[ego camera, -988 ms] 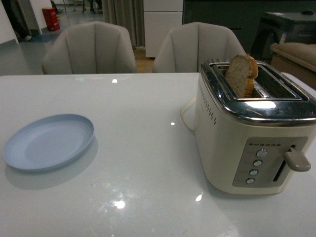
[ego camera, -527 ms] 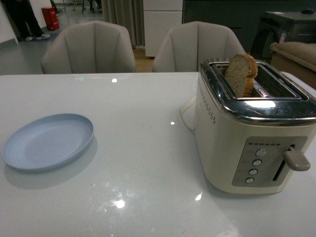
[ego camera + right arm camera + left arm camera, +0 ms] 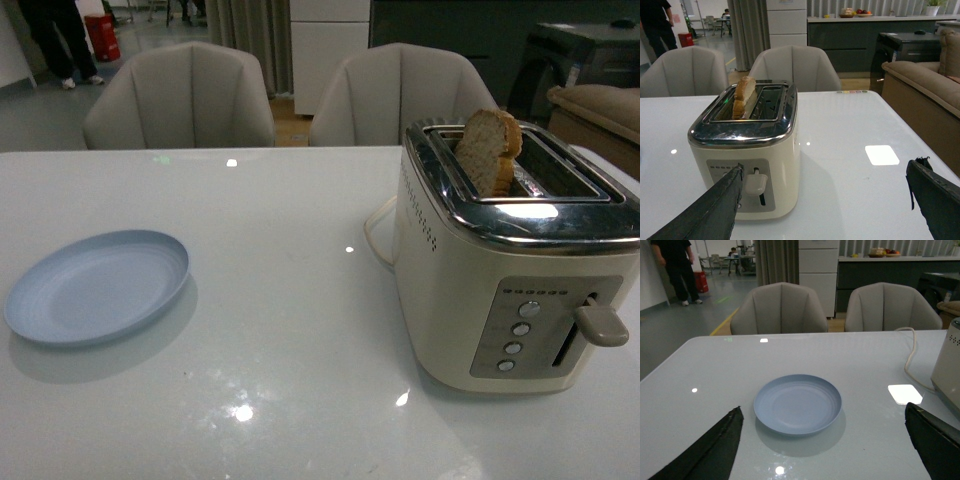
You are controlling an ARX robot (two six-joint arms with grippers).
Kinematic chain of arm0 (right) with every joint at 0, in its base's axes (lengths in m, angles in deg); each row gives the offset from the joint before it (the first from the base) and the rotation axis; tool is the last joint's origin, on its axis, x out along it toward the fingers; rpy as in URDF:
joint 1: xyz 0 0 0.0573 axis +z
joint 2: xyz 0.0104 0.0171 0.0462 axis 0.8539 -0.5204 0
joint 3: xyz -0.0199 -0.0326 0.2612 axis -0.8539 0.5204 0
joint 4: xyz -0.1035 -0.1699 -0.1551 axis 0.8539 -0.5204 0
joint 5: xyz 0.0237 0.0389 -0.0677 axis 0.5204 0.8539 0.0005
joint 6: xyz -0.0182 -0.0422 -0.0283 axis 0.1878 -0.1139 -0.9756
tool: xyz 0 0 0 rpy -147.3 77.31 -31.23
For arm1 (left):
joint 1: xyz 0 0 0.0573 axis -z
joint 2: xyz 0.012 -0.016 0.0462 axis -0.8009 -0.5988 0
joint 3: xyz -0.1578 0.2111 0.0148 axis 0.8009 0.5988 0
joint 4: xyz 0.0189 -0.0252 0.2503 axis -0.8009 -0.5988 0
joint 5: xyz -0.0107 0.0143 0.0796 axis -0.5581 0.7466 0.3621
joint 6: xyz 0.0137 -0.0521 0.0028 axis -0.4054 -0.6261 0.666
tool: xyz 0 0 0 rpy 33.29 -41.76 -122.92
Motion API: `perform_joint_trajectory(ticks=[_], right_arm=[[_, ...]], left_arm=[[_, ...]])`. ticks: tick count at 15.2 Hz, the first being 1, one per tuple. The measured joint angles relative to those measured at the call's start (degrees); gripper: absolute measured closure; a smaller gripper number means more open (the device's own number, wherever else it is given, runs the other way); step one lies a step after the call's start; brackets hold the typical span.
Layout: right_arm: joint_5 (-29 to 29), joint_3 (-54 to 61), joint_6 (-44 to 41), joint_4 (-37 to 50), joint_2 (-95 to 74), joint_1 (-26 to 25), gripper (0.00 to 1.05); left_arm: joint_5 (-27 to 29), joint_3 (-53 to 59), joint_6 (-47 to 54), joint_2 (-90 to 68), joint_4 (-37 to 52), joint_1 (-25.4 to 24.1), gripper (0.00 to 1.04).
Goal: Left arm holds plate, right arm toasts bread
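in my left wrist view my left end effector (image 3: 822, 450) has its two dark pointed jaws spread wide, nothing between them, hovering over the white counter (image 3: 865, 365). just past the jaws the plate (image 3: 797, 403) lies flat on the counter, pale blue, bare, untouched by either jaw. in my right wrist view my right end effector (image 3: 825, 210) is spread wide too and holds nothing; one jaw tip shows in front of the toaster (image 3: 747, 165), near its lever (image 3: 755, 182), though i cannot tell if it touches.

from the front view neither of my arms shows. the plate (image 3: 97, 287) sits on the left part of the counter (image 3: 290, 300), well apart from the cream and chrome toaster (image 3: 515, 290) on the right. the toaster's lever (image 3: 600, 325) is at the top of its track, beside a column of round buttons (image 3: 516, 337). the bread (image 3: 489, 150) stands upright in the slot on the side nearer the plate, its rounded upper half sticking out above the chrome top; the other slot looks vacant. a pale cord (image 3: 378, 235) loops from the toaster's side.

beyond the counter's far edge stand two grey chairs (image 3: 180, 97). further back a person (image 3: 55, 40) stands on the floor by a red object (image 3: 102, 35).
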Motion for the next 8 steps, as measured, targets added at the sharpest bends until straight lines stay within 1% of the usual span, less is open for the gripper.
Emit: perform_joint_trajectory(ticks=[1, 8], right_arm=[[0.0, 0.0, 0.0, 0.0, 0.0, 0.0, 0.06], [0.0, 0.0, 0.0, 0.0, 0.0, 0.0, 0.06]], left_arm=[[0.0, 0.0, 0.0, 0.0, 0.0, 0.0, 0.08], [0.0, 0.0, 0.0, 0.0, 0.0, 0.0, 0.07]])
